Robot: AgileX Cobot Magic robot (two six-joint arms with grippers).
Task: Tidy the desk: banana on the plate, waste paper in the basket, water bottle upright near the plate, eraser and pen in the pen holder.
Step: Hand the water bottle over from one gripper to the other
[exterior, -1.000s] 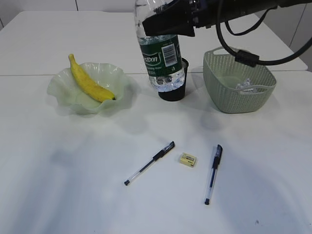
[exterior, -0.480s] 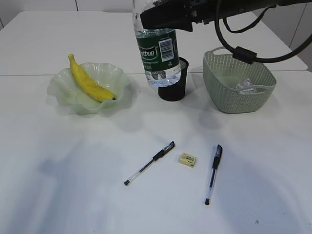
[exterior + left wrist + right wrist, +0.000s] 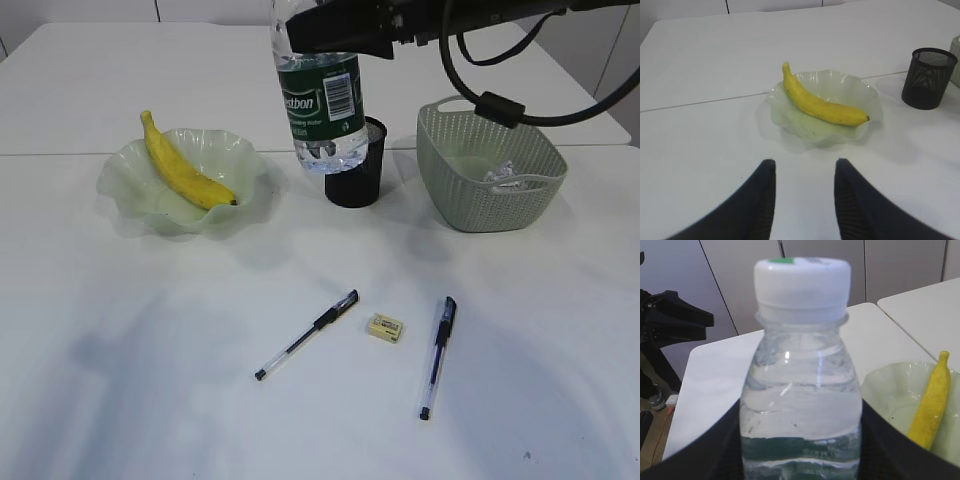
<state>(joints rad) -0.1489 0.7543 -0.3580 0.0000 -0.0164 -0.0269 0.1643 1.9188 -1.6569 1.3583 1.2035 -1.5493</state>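
My right gripper (image 3: 338, 30) is shut on the upper part of the water bottle (image 3: 322, 110), which hangs upright in the air in front of the black mesh pen holder (image 3: 362, 188). The right wrist view shows its white cap and clear shoulder (image 3: 800, 390) between the dark fingers (image 3: 722, 450). The banana (image 3: 185, 170) lies in the pale green plate (image 3: 118, 182). Waste paper (image 3: 500, 173) sits inside the green basket (image 3: 490, 205). Two pens (image 3: 305, 335) (image 3: 437, 357) and a yellow eraser (image 3: 385, 327) lie on the table. My left gripper (image 3: 805, 167) is open and empty, short of the plate (image 3: 785, 117).
The table is white with a seam running across behind the plate. The left wrist view has the banana (image 3: 825, 102) and the pen holder (image 3: 927, 77) at far right. My left gripper shows at the left of the right wrist view.
The right gripper has carried the bottle slightly up. Everything lying on the table has stayed put.
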